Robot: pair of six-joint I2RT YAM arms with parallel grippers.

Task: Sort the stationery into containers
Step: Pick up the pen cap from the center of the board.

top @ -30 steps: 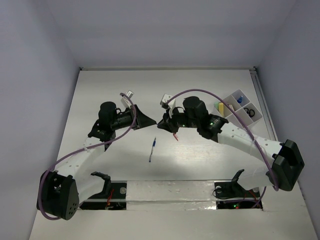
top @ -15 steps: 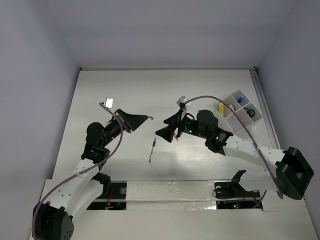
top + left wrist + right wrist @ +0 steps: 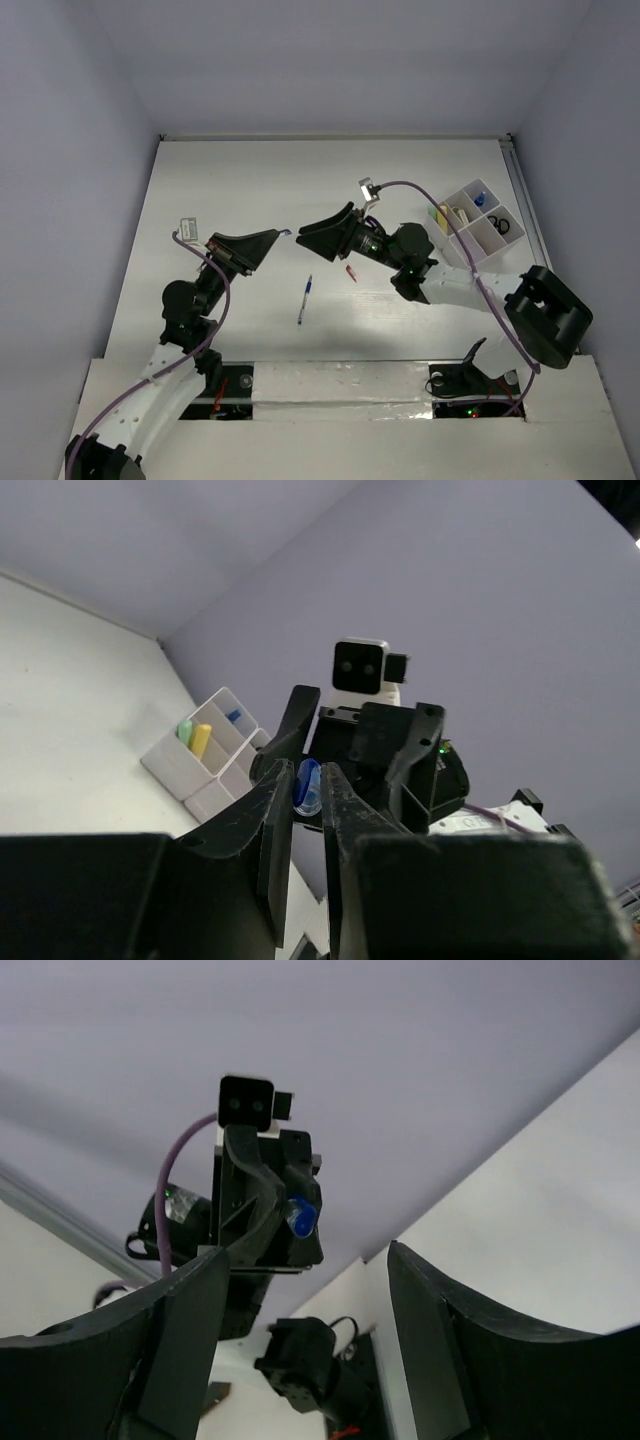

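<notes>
Pinching blue bit (image 3: 307, 785), left end effector (image 3: 280, 236); right end effector (image 3: 308, 236) released; pen (image 3: 304, 299) lies near-far.

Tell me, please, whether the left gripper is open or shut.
Shut. The left gripper pinches a small blue item between its fingertips.

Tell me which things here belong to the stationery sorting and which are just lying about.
Job: blue-white pen; small red piece; small blue piece in the left tool; white organiser tray.
Just there: purple cable; white taped strip.
</notes>
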